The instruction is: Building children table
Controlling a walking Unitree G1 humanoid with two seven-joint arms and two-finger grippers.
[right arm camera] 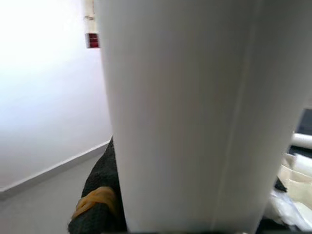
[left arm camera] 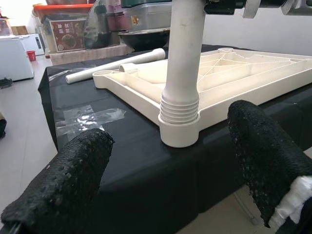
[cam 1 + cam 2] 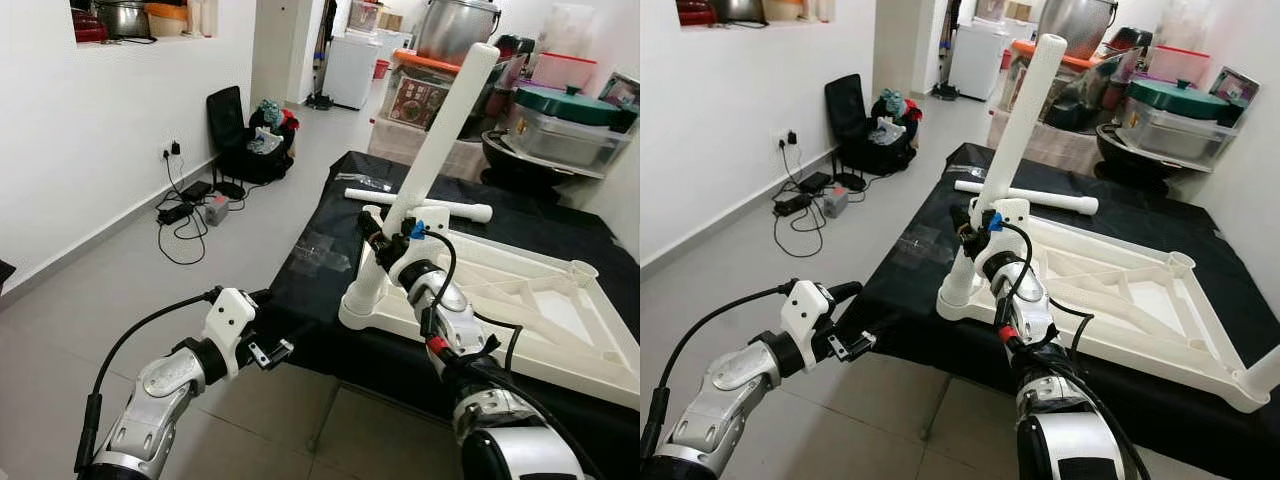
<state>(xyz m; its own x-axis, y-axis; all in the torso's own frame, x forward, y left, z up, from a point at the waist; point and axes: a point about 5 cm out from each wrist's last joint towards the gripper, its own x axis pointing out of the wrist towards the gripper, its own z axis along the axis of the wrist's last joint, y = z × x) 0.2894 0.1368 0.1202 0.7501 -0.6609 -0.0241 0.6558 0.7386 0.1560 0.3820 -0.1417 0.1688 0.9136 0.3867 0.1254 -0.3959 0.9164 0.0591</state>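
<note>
Gripping the white leg (image 3: 440, 135) partway up, your right gripper (image 3: 385, 240) has its jaws closed around it; that leg stands tilted in the corner socket of the upturned white table frame (image 3: 520, 300) on the black tabletop (image 3: 320, 275); your left gripper (image 3: 268, 350), jaws open, hovers off the near edge over bare floor (image 3: 150, 290).
</note>
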